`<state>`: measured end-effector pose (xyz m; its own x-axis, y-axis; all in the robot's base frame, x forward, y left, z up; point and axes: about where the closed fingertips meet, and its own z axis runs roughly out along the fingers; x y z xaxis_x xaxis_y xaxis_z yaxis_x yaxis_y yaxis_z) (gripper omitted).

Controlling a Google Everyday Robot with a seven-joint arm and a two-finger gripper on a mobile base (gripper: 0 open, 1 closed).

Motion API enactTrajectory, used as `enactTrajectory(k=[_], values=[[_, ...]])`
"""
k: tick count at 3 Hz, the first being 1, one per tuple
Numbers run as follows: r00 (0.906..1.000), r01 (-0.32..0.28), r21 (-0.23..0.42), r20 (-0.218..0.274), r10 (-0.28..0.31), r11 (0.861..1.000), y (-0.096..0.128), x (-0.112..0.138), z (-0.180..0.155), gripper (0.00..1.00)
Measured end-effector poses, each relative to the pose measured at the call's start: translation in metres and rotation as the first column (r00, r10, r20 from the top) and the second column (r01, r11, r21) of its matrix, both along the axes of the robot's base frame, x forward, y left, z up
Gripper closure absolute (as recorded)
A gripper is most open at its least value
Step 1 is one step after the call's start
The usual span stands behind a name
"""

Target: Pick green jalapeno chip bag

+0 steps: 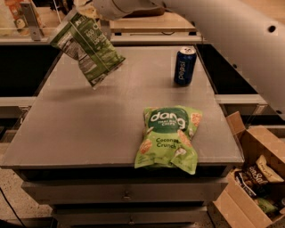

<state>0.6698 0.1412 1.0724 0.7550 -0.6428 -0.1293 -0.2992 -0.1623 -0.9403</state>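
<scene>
Grey matte flat worktop (89, 129), single camera view.

1. Edges and open room: the near edge crosses the lower frame and the right edge runs beside the floor box. The left half and the centre of the surface lie bare.
2. Small dark-green crinkly jalapeno chip bag (87, 49): aloft and tilted over the far left corner, clear of the surface. Its white nutrition panel faces the camera.
3. Gripper (83, 9): at the top left on the white robot arm (222, 26), clamped on the bag's upper end.
4. Large bright green "dang Coconut Crunch" bag (169, 138): lying flat, its lower end at the near edge.
5. Blue Pepsi can (185, 66): upright at the far right, well apart from both bags.
6. Open brown cardboard box (254, 142): on the floor at the right, holding assorted snack packets (260, 171).
</scene>
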Motion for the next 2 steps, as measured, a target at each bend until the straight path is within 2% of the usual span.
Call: enactTrajectory(k=[1,2], values=[[0.9985,-0.015,0.013,0.052,0.014,1.000,-0.0189,-0.0174,0.0315,1.00],[0.9981,-0.016,0.012,0.060,0.015,1.000,-0.0217,-0.0188,0.0339,1.00]])
